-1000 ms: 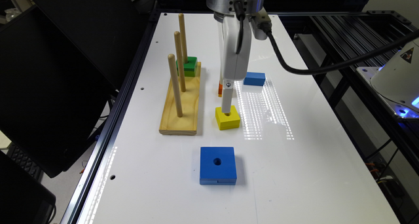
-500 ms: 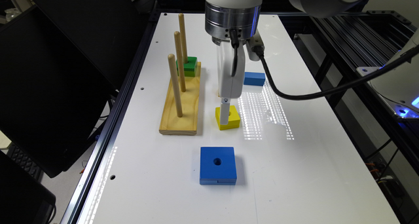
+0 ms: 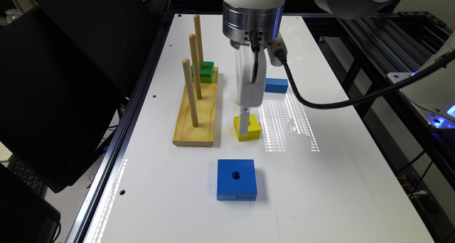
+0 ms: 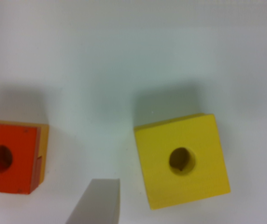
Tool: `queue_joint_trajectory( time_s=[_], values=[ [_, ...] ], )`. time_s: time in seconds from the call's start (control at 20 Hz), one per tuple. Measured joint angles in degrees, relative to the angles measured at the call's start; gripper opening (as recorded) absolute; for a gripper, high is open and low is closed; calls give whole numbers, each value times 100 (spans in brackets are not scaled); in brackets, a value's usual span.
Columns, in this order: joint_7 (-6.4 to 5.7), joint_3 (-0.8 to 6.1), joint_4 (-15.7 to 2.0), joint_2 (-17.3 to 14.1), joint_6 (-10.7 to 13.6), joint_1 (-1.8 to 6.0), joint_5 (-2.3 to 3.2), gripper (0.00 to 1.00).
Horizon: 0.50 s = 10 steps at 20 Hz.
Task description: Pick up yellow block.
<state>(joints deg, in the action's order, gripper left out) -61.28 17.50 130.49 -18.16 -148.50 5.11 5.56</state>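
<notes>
Straddling the yellow block [image 4: 181, 161] beside the peg stand [image 3: 196, 117], the fingers [image 4: 96, 201] are spread apart; its slight rotation could make it twist or slip as they close.

Gripper [image 4: 189, 205] vertical, pointing down, jaws apart

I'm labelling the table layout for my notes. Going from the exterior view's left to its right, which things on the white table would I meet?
Wooden peg board with the green block → yellow block under the gripper → small blue block.
</notes>
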Motion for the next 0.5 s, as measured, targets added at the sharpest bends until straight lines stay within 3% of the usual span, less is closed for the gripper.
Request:
queue_joint_trajectory(
  time_s=[0.5],
  values=[
    [-52, 18, 86, 15, 4, -23, 0, 100]
  ],
)
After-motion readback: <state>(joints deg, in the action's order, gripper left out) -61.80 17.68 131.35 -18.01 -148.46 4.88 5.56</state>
